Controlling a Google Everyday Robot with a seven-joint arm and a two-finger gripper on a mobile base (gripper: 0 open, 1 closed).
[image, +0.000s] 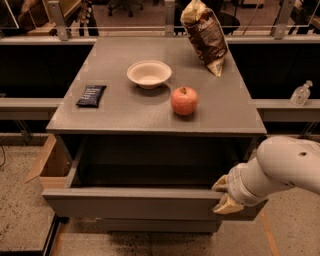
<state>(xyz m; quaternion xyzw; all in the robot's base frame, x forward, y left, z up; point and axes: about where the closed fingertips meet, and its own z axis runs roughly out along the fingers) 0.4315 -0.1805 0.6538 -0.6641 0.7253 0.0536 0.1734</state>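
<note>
My gripper (223, 195) is at the right end of the open drawer's front panel (130, 205), low in the camera view. One tan fingertip (220, 184) sits over the panel's top rim and the other lies against its outer face, so the jaws clamp the panel. The drawer's inside (150, 167) is dark and looks bare. My white arm (280, 167) comes in from the right. On the grey cabinet top (125, 112) above stand a red apple (184, 100), a white bowl (149, 74), a brown chip bag (205, 35) and a dark snack packet (91, 95).
A cardboard box (47, 165) stands on the floor left of the drawer. A clear pump bottle (301, 93) sits on the ledge at the right. A metal railing (165, 27) runs behind the cabinet. Speckled floor lies in front.
</note>
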